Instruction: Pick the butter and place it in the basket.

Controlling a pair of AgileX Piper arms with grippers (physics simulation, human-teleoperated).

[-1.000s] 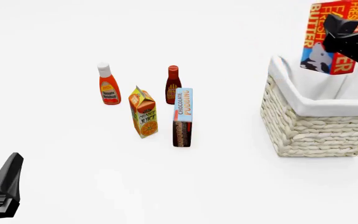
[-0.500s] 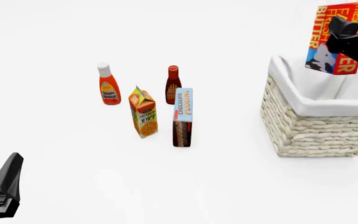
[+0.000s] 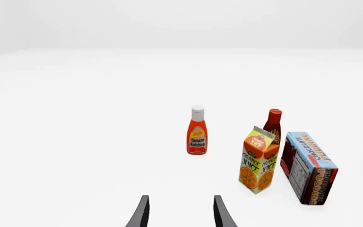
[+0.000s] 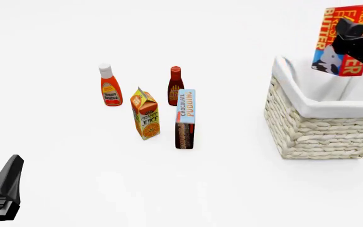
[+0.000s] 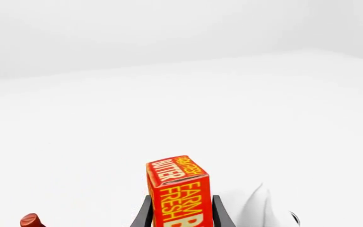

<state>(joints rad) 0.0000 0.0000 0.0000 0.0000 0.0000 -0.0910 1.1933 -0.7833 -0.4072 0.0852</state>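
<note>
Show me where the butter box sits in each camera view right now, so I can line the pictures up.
Front view: the butter is at the top right, held in the right gripper above the basket.
Right wrist view: the butter stands between the fingers, bottom centre.
Left wrist view: not in it.
Shared landmark: the dark red sauce bottle, whose cap shows in the right wrist view and which stands behind the juice carton in the left wrist view.

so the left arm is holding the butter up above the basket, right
Not quite: the right gripper holds the butter, not the left. The front view shows it up above the basket, and the right wrist view shows the box between its fingers. The left gripper is open and holds nothing.
</note>
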